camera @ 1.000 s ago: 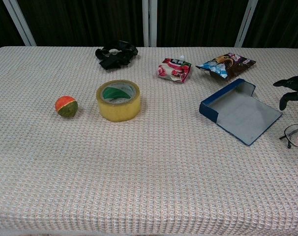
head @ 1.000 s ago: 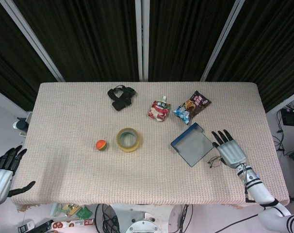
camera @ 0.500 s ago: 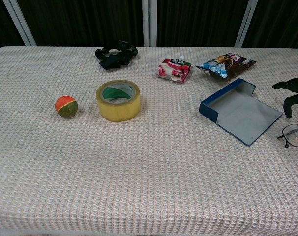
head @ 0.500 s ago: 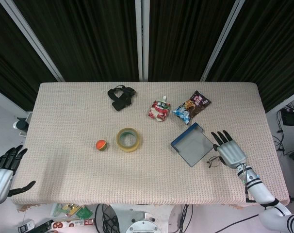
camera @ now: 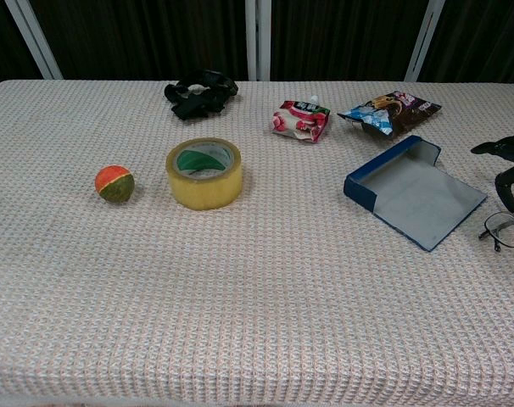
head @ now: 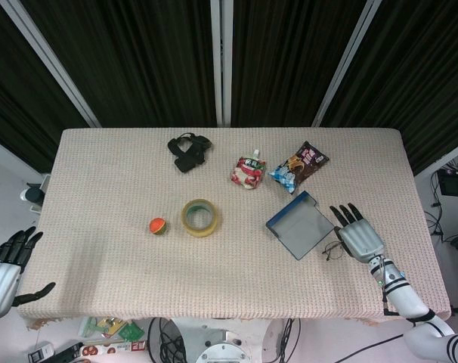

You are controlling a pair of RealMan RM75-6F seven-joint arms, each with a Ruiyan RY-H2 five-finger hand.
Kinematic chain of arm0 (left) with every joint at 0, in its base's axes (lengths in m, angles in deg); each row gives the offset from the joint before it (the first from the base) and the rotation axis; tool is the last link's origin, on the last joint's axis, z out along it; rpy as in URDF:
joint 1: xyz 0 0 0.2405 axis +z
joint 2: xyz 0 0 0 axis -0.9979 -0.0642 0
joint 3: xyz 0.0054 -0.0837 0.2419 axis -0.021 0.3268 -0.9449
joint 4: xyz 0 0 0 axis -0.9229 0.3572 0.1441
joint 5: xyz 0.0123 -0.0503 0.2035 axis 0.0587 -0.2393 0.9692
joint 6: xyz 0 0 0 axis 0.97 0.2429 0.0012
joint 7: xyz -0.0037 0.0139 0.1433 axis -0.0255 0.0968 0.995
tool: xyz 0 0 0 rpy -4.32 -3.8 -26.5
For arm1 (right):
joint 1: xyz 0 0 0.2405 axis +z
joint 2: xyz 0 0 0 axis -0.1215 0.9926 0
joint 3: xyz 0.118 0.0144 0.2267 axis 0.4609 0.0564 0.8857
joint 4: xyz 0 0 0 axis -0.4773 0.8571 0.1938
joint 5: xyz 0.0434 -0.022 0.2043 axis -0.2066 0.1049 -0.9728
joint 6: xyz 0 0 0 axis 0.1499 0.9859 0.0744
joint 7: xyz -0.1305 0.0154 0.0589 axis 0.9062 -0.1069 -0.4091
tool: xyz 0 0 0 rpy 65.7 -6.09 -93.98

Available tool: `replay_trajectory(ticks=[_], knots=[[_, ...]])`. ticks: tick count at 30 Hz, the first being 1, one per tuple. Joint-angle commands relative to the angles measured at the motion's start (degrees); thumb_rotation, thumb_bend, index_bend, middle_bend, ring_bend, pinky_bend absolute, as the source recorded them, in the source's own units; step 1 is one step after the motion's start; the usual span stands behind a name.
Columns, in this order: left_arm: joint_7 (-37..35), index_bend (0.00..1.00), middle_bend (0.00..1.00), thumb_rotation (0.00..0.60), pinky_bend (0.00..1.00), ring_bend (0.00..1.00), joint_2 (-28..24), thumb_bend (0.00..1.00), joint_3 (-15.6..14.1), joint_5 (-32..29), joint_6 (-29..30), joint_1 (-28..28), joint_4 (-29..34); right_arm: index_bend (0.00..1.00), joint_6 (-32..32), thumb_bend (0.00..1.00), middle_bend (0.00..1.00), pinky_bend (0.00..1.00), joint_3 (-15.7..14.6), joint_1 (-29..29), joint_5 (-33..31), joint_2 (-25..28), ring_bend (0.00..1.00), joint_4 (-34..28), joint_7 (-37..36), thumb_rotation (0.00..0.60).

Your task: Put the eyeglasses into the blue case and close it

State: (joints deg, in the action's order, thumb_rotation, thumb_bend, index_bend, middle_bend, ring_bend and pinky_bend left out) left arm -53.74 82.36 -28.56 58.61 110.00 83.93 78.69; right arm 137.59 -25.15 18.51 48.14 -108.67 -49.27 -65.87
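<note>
right hand over the eyeglasses beside the open blue case

head view: the blue case point(head: 299, 224) lies open on the table point(head: 123, 181), grey inside up. the eyeglasses point(head: 333, 249) lie on the cloth just right of the case, outside it. the right hand point(head: 356, 235) sits palm down with fingers stretched apart, partly over the eyeglasses; whether it touches them cannot be told, and it grasps nothing. the left hand point(head: 4, 272) hangs off the table's left edge, fingers apart, empty. a tape roll point(head: 199, 217) and a small ball point(head: 158, 226) sit mid-table; a black strap point(head: 189, 150), a red pouch point(head: 248, 171) and a snack bag point(head: 298, 166) lie further back.
chest view: only the dark fingers point(camera: 507, 174) of the right hand show at the frame's right edge, just above the eyeglasses point(camera: 503, 229), beside the case point(camera: 414, 201).
</note>
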Motion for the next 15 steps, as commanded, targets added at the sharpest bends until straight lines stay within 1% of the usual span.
replay_trajectory(ticks=[1,6,10,15], knots=[[-0.02,0.03,0.04,0.472,0.19,0.06,-0.01,0.13,-0.01,-0.03,-0.02,0.01,-0.02,0.58,0.17,0.34,0.0,0.0,-0.04,0.0,0.06,-0.12,0.0,0.16,-0.18,0.6],[-0.09,0.03,0.04,0.47,0.19,0.06,-0.05,0.13,-0.03,-0.08,-0.07,0.02,-0.04,0.64,0.9,0.38,0.0,0.0,0.09,0.01,0.26,-0.39,0.0,0.48,-0.77,0.6],[-0.2,0.03,0.04,0.47,0.19,0.06,-0.02,0.13,-0.07,-0.18,-0.09,0.1,-0.14,0.66,1.64,0.42,0.0,0.0,0.21,0.0,0.55,-0.61,0.0,0.64,-1.44,0.6],[-0.38,0.03,0.04,0.472,0.19,0.06,-0.08,0.13,-0.09,-0.17,0.2,0.27,-0.31,0.68,2.99,0.43,0.0,0.0,0.57,0.3,1.38,-0.54,0.0,-0.44,-1.91,0.6]])
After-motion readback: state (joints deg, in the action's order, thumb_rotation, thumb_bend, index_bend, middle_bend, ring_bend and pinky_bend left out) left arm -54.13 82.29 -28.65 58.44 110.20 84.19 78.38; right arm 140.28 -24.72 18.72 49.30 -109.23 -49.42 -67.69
